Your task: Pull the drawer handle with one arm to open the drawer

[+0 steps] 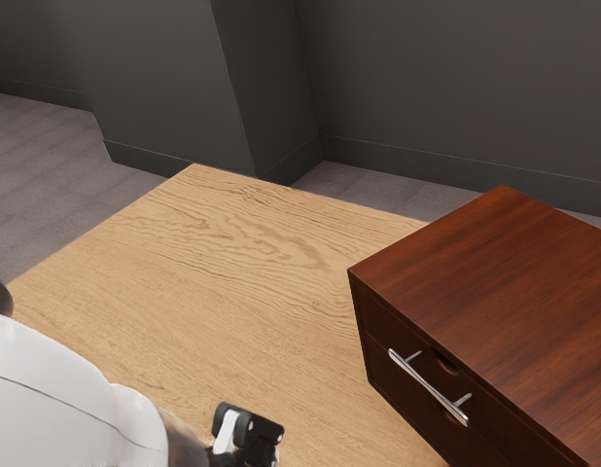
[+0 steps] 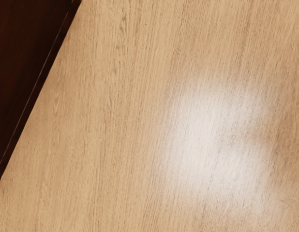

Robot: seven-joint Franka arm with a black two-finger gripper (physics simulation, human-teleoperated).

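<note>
**A:** What sits nearest in the exterior view?

**B:** The arm's white link (image 1: 57, 409) in the lower left corner. Just past it is the black gripper (image 1: 247, 438), low over the wooden table (image 1: 232, 272).

**A:** Is it open or closed?

**B:** I cannot tell. Its tip runs off the picture's bottom edge, so I can't say how it stands or whether it has hold of anything.

**A:** What about the wrist view?

**B:** Pale table grain with a bright patch of glare (image 2: 212, 135). A dark strip of the cabinet (image 2: 19, 72) crosses one corner.

**A:** Where is the drawer?

**B:** Toward the exterior view's right, well apart from the gripper. The red-brown cabinet stands on the table with its front turned toward the arm. The drawer (image 1: 422, 348) carries a silver bar handle (image 1: 432, 386) on two short posts. Its front looks flush with the cabinet face, so it is shut.

**A:** And beyond that?

**B:** Past the table's far edge there is grey carpet (image 1: 48, 185). Behind it are dark grey walls (image 1: 427, 78), with one section jutting forward as a corner.
</note>
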